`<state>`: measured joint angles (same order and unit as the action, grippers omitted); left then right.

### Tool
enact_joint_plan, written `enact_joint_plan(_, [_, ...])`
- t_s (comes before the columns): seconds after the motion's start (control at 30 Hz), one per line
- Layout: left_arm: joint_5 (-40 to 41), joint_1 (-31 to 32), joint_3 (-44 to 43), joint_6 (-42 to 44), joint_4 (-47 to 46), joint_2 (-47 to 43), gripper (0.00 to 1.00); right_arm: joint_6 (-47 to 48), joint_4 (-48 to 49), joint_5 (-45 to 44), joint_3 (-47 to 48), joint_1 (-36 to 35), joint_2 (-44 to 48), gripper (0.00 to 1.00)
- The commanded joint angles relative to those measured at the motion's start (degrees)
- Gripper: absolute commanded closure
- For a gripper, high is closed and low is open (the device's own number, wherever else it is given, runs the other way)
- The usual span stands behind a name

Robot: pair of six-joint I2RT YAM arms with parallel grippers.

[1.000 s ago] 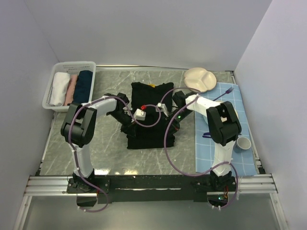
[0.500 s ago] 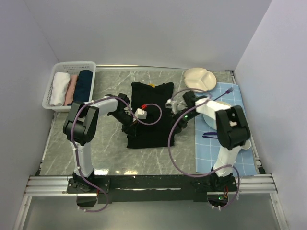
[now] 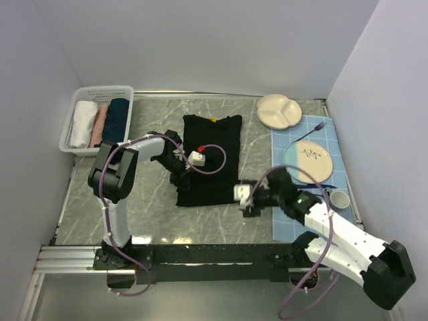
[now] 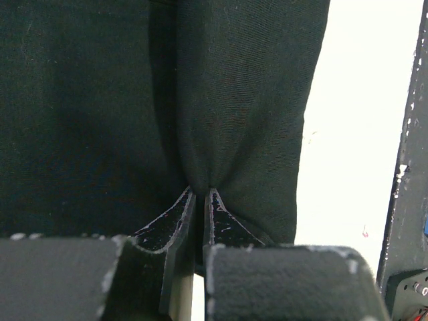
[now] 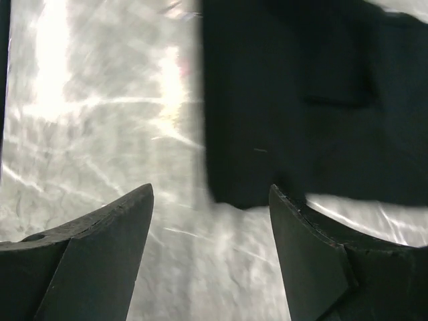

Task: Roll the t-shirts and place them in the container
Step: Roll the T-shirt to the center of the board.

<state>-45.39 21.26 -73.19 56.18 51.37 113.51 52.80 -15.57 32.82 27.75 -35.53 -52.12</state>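
A black t-shirt (image 3: 210, 157) lies folded into a long strip mid-table, collar at the far end. My left gripper (image 3: 184, 172) sits at its left edge, shut on a pinch of the black cloth (image 4: 241, 100), which puckers at the gripper's tips (image 4: 200, 192). My right gripper (image 3: 245, 203) hovers by the strip's near right corner, open with nothing in it. In the right wrist view its gap (image 5: 210, 194) is over bare marble, and the shirt's corner (image 5: 314, 100) lies just ahead. Rolled white (image 3: 83, 124), pink (image 3: 100, 124) and navy (image 3: 118, 119) t-shirts lie in the basket.
The white basket (image 3: 100, 89) stands at the back left. A cream divided plate (image 3: 281, 110) sits at the back right. The light-blue gridded mat (image 3: 291, 224) on the right carries a patterned plate (image 3: 309, 159), a fork (image 3: 311, 130) and a small cup (image 3: 340, 199).
My right gripper has opened, let go of the shirt's right edge and pulled back toward the near right corner, uncovering the patterned plate. My left gripper has kept its grip.
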Motion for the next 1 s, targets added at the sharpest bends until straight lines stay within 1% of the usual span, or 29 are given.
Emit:
enact_joint_plan(0.0, [8.12,-0.07,0.68,1.21,-3.91,0.83,0.89,6.27,13.62,-9.78,-3.39,-8.4,-2.98,0.23])
enact_joint_plan(0.03, [8.12,-0.07,0.77,1.12,-3.83,0.74,0.9,6.18,15.38,-11.7,-3.84,-9.2,-3.77,0.23])
enact_joint_plan(0.1, [7.95,-0.07,1.55,1.12,-4.35,0.39,0.9,6.44,19.25,-12.42,-4.45,-9.91,-5.97,0.23])
enact_joint_plan(0.27, [7.68,0.28,1.91,0.59,-4.88,0.22,0.9,6.71,23.21,-15.23,-2.61,-10.79,-12.38,0.24])
enact_joint_plan(0.33, [7.77,0.45,2.0,0.77,-4.88,0.13,0.9,7.32,25.93,-15.77,-2.87,-10.7,-13.18,0.24])
enact_joint_plan(0.5, [7.51,0.54,0.51,1.03,-3.48,1.0,0.9,9.34,23.31,-15.15,-1.56,-10.7,-17.31,0.25])
enact_joint_plan(0.7, [7.07,0.45,-0.29,1.82,-3.03,2.15,0.91,10.22,25.24,-18.31,-0.77,-10.88,-23.19,0.26])
enact_joint_plan(0.8, [6.89,0.45,0.24,2.18,-3.65,1.63,0.91,11.01,27.6,-20.95,-0.24,-10.97,-26.71,0.3])
enact_joint_plan(0.9, [6.54,0.45,0.07,2.35,-3.74,1.97,0.9,11.54,29.81,-22.88,0.55,-11.14,-29.17,0.37])
enact_joint_plan(0.93, [6.45,0.45,-0.11,2.35,-3.3,2.24,0.89,11.37,29.9,-23.93,0.9,-11.14,-30.57,0.44])
enact_joint_plan(0.97, [6.54,0.45,-0.55,2.26,-3.39,2.41,0.88,11.45,29.29,-24.2,1.95,-11.14,-31.2,0.48])
